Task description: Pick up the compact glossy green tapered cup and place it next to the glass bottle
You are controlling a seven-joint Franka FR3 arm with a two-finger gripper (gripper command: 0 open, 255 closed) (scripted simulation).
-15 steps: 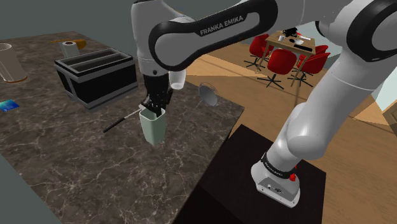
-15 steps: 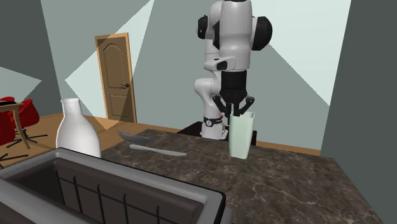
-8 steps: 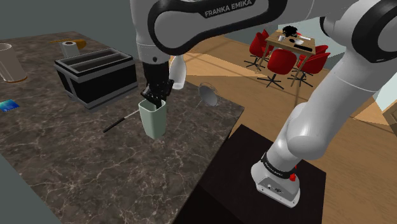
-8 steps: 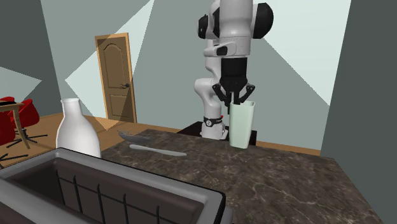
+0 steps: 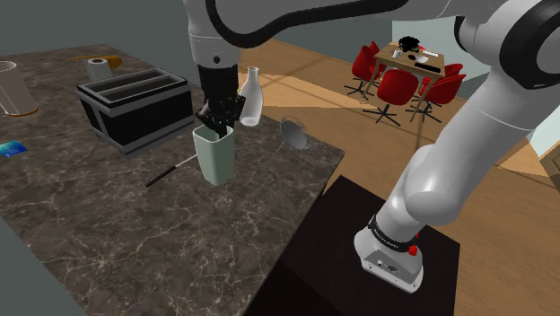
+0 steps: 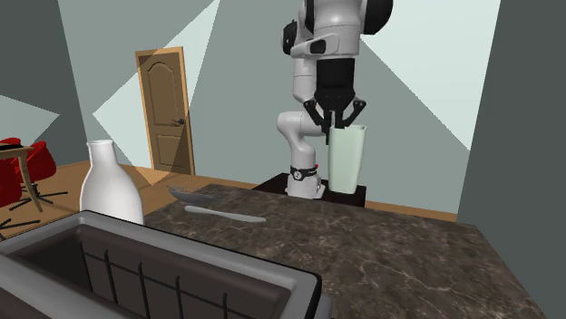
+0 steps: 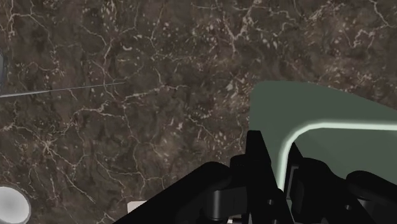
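Jaws are clamped on one wall of the pale green cup (image 5: 215,157) at its rim, one finger inside and one outside. Across the shoulder view, a black slotted box (image 5: 135,106) sits at the upper left. Next comes the cup, hanging clear of the dark marbled tabletop (image 5: 99,242). The pale bottle (image 5: 250,97) stands just up and right of it, near the tabletop's far edge. To my eye the lift is still in hand and the carry is yet to begin. Next it wants a short move toward the bottle, a gentle lowering onto bare stone beside it without knocking it, then a release.
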